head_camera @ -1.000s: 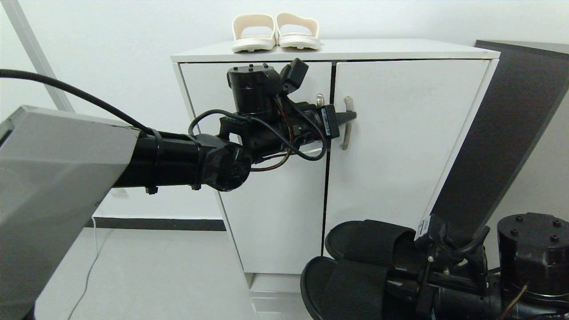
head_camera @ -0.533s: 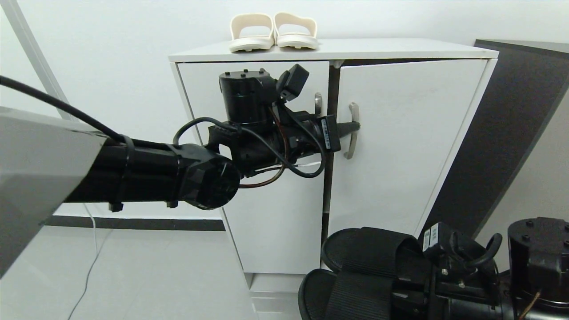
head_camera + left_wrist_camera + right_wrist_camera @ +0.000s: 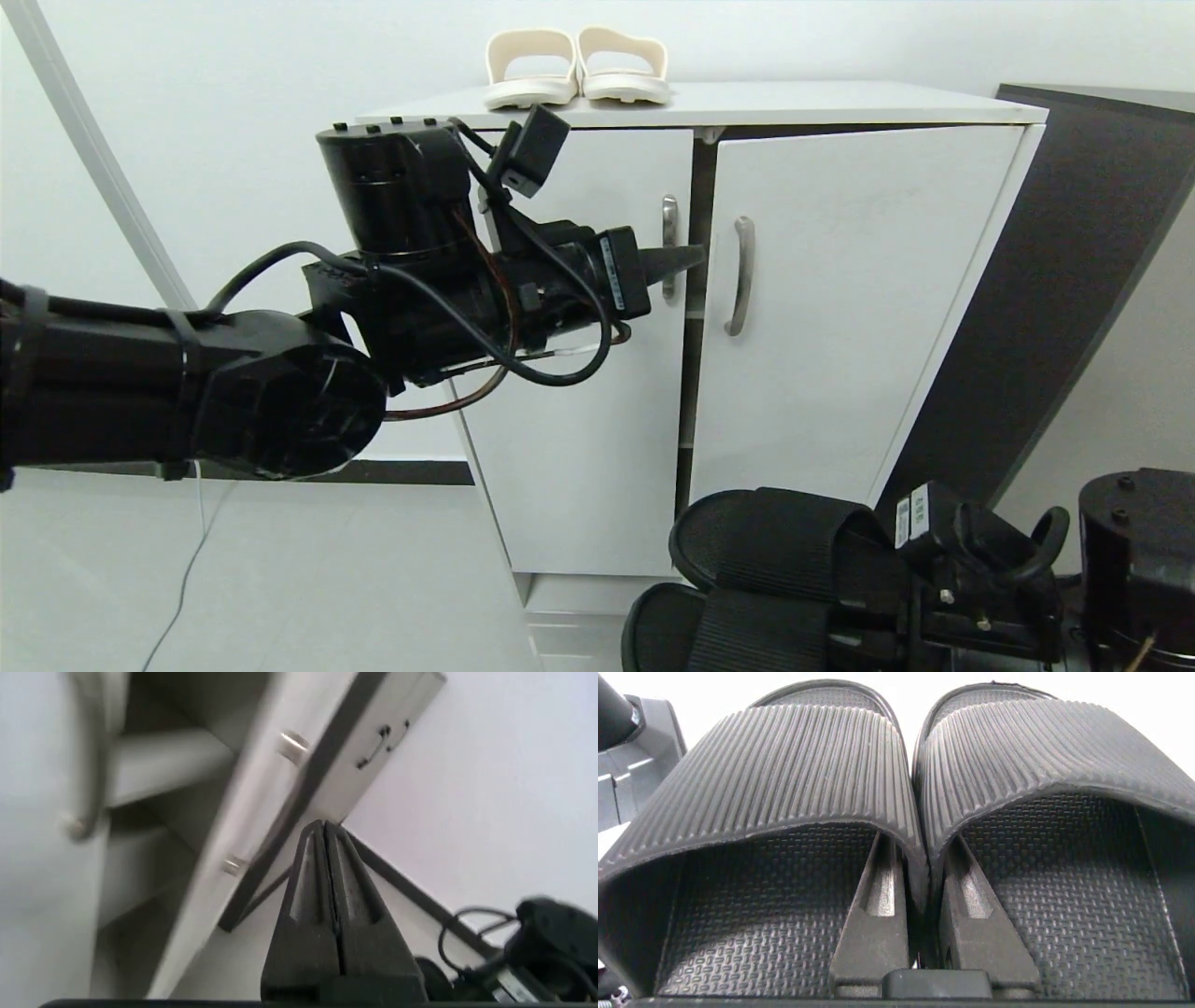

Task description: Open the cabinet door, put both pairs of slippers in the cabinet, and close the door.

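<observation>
The left gripper (image 3: 691, 259) has its fingers pressed flat together with nothing between them. Its tip points into the dark gap (image 3: 695, 392) between the two doors, level with the handles. The right door (image 3: 840, 308) stands only a crack ajar and the left door (image 3: 579, 448) looks shut. With no hold on the right handle (image 3: 740, 275), the gripper can only hook or lever the door edge. The tip could skid off the edge, or push the door back shut instead of drawing it out. It also sits just beside the left handle (image 3: 668, 245) and could snag on it if it swings sideways.

The right gripper (image 3: 920, 849) holds the black slippers (image 3: 766, 551) low and near, in front of the bottom of the right door. One finger goes into each slipper and they pinch the two inner walls together. That is a thin grip on soft, ribbed rubber, so a jolt could let one slipper sag or drop. The pair also seems to lie in the door's swing path. A door pulled wide may strike the slippers, stall or knock them loose unless the right arm draws back first.

The white slippers (image 3: 579, 65) sit on top of the cabinet (image 3: 840, 103), close to its front edge and above the left arm's wrist. A lift of that arm or a hard tug on the cabinet could tip them off.
</observation>
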`<state>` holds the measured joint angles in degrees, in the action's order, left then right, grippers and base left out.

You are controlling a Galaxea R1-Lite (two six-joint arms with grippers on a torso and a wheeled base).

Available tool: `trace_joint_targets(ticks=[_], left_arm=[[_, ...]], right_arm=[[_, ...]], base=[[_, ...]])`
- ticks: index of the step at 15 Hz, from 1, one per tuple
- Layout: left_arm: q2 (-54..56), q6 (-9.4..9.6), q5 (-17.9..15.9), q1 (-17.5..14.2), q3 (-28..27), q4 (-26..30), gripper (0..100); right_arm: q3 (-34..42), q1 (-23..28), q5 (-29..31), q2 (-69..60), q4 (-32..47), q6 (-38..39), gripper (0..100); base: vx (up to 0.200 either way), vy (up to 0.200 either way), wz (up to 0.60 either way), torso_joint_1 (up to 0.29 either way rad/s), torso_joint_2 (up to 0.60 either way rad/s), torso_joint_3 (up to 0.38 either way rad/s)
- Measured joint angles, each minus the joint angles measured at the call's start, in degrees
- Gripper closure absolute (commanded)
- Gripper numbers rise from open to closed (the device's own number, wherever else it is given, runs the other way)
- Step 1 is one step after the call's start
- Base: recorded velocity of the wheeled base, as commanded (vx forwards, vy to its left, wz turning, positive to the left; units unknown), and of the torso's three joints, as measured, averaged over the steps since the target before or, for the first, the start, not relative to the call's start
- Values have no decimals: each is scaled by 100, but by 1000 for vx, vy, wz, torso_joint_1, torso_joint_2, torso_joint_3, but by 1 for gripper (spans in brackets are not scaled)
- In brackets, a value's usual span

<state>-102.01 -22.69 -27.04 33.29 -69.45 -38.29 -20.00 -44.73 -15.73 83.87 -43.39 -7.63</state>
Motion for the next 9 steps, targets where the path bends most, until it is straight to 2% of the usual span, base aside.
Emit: trace_joint_targets(ticks=[3, 6, 9], left_arm=[[-218, -230, -178, -173, -397, -2, 100], [-722, -332, -213, -271, -1092, 15, 100], [-1178, -391, -216, -226, -1721, 46, 100]], right_arm=[[30, -67, 0, -28, 4, 0, 100], [63, -172, 11, -49, 9, -6, 100], [83, -202, 21, -55, 9, -9, 100]], base=[[0, 0, 0, 0, 0, 0], [0, 0, 0, 0, 0, 0], [0, 0, 0, 0, 0, 0]])
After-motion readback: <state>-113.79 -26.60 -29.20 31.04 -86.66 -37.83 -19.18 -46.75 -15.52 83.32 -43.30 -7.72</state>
